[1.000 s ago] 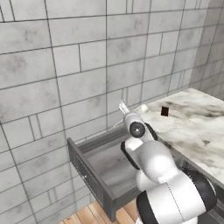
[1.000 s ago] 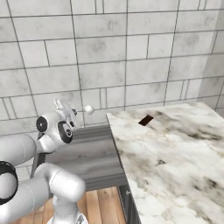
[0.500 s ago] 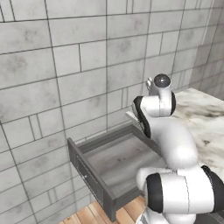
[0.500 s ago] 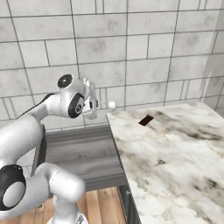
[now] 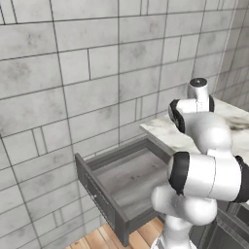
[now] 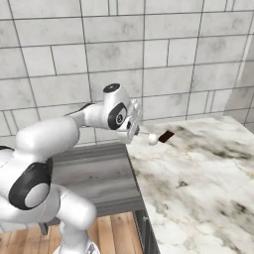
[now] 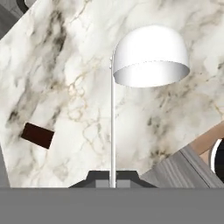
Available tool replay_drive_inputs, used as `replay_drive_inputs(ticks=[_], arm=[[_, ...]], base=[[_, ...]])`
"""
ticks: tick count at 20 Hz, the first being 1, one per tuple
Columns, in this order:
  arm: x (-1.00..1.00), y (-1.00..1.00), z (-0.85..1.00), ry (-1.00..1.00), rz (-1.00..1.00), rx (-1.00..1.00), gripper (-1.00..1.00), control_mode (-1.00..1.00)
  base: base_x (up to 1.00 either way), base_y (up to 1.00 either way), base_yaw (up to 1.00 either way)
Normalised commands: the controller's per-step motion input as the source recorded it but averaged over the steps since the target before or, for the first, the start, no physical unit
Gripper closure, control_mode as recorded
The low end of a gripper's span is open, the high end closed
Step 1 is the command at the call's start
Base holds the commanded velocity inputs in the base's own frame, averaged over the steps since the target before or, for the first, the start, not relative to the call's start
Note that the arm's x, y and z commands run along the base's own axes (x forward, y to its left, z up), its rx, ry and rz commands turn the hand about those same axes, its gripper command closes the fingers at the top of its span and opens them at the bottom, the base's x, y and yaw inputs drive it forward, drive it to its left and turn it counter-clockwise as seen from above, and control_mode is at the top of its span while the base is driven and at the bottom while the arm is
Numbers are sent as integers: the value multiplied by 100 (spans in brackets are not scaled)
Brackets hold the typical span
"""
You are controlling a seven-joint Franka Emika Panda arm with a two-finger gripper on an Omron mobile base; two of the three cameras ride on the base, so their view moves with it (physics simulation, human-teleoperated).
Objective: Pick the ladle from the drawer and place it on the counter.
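- Over the near edge of the counter (image 6: pixel 208 173), in the middle of the right base view, the gripper (image 6: pixel 134 130) hangs above the marble with the ladle (image 6: pixel 149 137) sticking out of it toward the right of the frame.
- The picking half of the job looks done: the ladle is out of the drawer (image 5: pixel 124 187), which stands open at the lower centre of the left base view, its tray bare grey inside as far as I can see.
- What is left, by my reckoning, is the setting down: the ladle hangs in the air above the slab and does not touch it yet.
- In the hand view the ladle's thin handle (image 7: pixel 112 131) runs straight up from between the finger tips at the bottom centre, and its white rounded bowl (image 7: pixel 151 54) sits in the upper right of the frame with marble behind it.
- The fingers are nearly together, clenched on the handle; nothing else touches them.
- A small dark brown block (image 7: pixel 38 135) lies on the marble at the lower left of the hand view; in the right base view it sits just beyond the ladle's head, so the landing spot wants to stay clear of it.
- The drawer's corner and a strip of wooden floor show at the lower right of the hand view, so the grip point itself is close to the counter's edge.
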Motion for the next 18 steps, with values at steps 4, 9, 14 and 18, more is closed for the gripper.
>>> replay_drive_inputs(ticks=[4,9,14,18], arm=[[-1,-88,-100,3,-21,5,100,-100],[-8,-47,-100,10,-15,5,100,-100],[-4,-13,-100,11,-11,3,100,-100],[5,-20,-100,11,-9,3,100,-100]], base=[[0,0,0],[0,0,0],[0,0,0],[0,0,0]])
